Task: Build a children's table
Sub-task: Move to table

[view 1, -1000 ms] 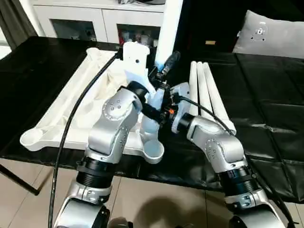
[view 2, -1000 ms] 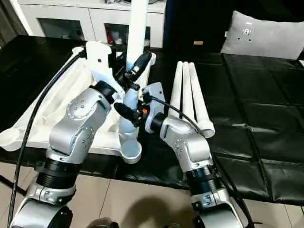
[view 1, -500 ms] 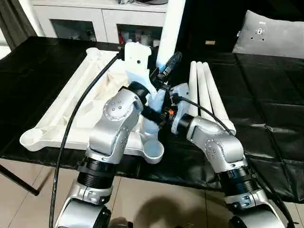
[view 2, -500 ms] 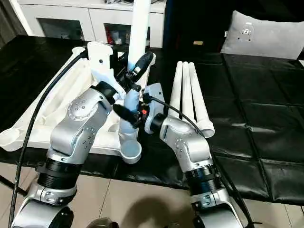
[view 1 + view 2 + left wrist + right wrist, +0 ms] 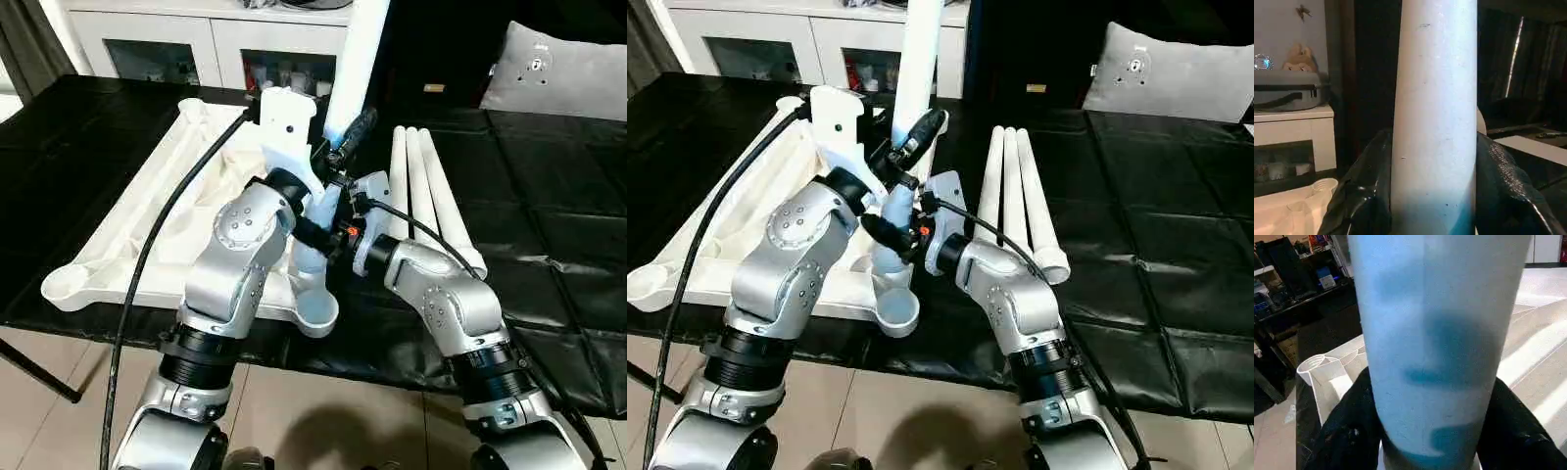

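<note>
Upside-down tabletop (image 5: 147, 245) on the black table (image 5: 549, 235), ribbed underside up. One leg (image 5: 355, 59) upright at the near right corner socket (image 5: 315, 311), rising past the frame's top. Left gripper (image 5: 1430, 196) clamped on the leg, black fingers (image 5: 1359, 191) on both sides of it. Right gripper (image 5: 1435, 440) lower on the same leg, fingers (image 5: 1342, 431) pressed against both sides. Three spare legs (image 5: 421, 191) side by side just right of the arms. White cabinet (image 5: 196, 44) behind.
</note>
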Available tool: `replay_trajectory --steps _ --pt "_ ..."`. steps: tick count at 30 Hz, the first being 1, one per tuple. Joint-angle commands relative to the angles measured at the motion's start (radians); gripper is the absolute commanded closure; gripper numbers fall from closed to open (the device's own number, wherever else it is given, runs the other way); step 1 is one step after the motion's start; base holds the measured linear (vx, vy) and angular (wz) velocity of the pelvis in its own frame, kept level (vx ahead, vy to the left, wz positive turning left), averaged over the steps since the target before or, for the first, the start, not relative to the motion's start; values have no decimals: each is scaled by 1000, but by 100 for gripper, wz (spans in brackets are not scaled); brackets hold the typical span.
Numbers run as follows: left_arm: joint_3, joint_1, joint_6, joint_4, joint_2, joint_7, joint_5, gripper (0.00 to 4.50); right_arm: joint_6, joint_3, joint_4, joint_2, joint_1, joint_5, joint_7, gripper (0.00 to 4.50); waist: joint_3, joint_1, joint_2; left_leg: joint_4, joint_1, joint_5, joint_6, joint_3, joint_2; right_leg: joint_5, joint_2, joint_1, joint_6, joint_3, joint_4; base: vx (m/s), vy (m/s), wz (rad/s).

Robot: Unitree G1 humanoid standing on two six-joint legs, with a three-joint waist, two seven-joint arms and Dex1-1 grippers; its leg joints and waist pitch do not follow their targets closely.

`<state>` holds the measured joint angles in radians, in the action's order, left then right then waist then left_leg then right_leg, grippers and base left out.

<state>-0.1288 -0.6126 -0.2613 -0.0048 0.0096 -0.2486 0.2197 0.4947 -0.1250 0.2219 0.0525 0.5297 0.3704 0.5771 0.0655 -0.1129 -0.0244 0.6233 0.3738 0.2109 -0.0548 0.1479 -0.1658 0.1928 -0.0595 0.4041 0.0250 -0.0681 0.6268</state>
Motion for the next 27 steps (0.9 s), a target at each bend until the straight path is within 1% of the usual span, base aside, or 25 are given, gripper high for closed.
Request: replay_trajectory --steps 1,6,7,8,9,11,12,13,14,16,17,18,19,20,21,22,23,24,26,27 --pt "-11 1 3 -31 -3 -9 -8 271 -9 15 15 -1 5 -3 -2 250 -77 0 8 -75 0 53 15 -13 -57 91 -90 -63 184 57 -66 0 0 0" --pt "-6 2 -2 -35 -9 -10 -5 271 -6 23 21 -6 3 -6 -22 257 -77 0 8 -75 0 52 14 -13 -57 84 -91 -63 187 57 -65 0 0 0" --pt "-2 2 -16 -39 -12 -1 -2 271 21 34 23 -6 5 5 -30 257 -77 0 8 -75 -1 52 14 -13 -57 84 -90 -64 188 57 -65 0 0 0" --pt "-1 2 -18 -40 -13 0 0 271 21 35 22 -7 5 5 -30 257 -77 -1 7 -75 -1 54 14 -14 -57 87 -91 -64 188 57 -65 0 0 0" --pt "5 2 -30 -44 -18 -1 13 271 20 36 20 -7 5 5 -29 257 -77 -1 5 -75 -1 54 14 -13 -57 86 -91 -63 190 57 -65 0 0 0" --pt "10 3 -41 -49 -23 -10 33 271 13 32 19 -5 3 -1 -28 257 -76 0 7 -75 0 58 12 -13 -57 90 -91 -64 191 57 -66 0 0 0" --pt "11 3 -43 -50 -23 -12 36 236 13 31 19 -5 2 -3 -28 257 -77 -1 7 -75 -1 57 13 -13 -56 91 -91 -64 190 57 -67 0 0 0" --pt "15 5 -55 -57 -30 -22 60 215 12 30 21 -5 3 -5 -28 257 -77 -1 5 -75 -1 55 12 -13 -57 87 -92 -64 192 57 -65 0 0 0" --pt "10 10 -73 -74 -32 -47 89 198 1 27 28 -5 4 -13 -32 257 -78 -2 6 -74 -1 54 10 -12 -58 83 -94 -64 200 57 -64 0 0 0" --pt "0 15 -94 -96 -33 -77 117 191 -12 24 37 -6 6 -23 -33 257 -77 -2 7 -75 0 55 11 -11 -57 84 -93 -63 205 57 -65 0 0 0" --pt "-8 18 -102 -103 -31 -83 117 180 -11 24 39 -8 7 -24 -34 257 -77 -3 5 -75 -2 57 11 -12 -59 85 -92 -62 209 57 -65 0 0 0" --pt "-11 20 -105 -107 -32 -87 116 167 -17 20 43 -7 8 -34 -40 257 -77 -3 6 -75 -1 57 11 -12 -59 83 -91 -62 209 57 -65 0 0 0" --pt "-12 20 -106 -109 -32 -89 116 157 -20 18 45 -7 8 -39 -43 259 -75 -1 6 -77 1 62 11 -12 -58 89 -90 -63 205 57 -66 0 0 0" --pt "-15 22 -111 -115 -37 -96 121 152 -45 1 56 -1 10 -63 -41 259 -75 -1 7 -76 0 66 10 -12 -58 96 -90 -64 201 57 -67 0 0 0" --pt "-18 24 -119 -125 -40 -106 134 143 -46 2 59 -4 8 -65 -48 260 -74 0 8 -76 1 75 6 -11 -56 121 -91 -64 193 58 -69 0 0 0" --pt "-18 24 -121 -128 -40 -107 138 143 -45 4 58 -6 7 -63 -51 260 -74 -1 8 -77 0 76 6 -11 -55 128 -92 -64 191 58 -70 0 0 0" --pt "-17 24 -121 -131 -42 -107 142 134 -46 6 58 -7 7 -62 -52 260 -74 -1 7 -77 0 74 6 -12 -56 130 -91 -64 187 58 -70 0 0 0" --pt "-15 24 -125 -134 -42 -107 146 113 -50 9 60 -8 8 -63 -55 260 -74 -1 7 -77 0 75 7 -11 -56 129 -91 -63 186 58 -70 0 0 0" --pt "-5 25 -132 -143 -47 -104 160 104 -55 13 63 -11 10 -64 -59 260 -75 0 8 -77 1 71 9 -12 -56 119 -90 -64 186 58 -69 0 0 0" --pt "5 25 -135 -149 -52 -103 175 98 -58 17 65 -11 11 -64 -61 260 -75 1 7 -76 1 66 9 -12 -57 110 -90 -64 187 57 -69 0 0 0"
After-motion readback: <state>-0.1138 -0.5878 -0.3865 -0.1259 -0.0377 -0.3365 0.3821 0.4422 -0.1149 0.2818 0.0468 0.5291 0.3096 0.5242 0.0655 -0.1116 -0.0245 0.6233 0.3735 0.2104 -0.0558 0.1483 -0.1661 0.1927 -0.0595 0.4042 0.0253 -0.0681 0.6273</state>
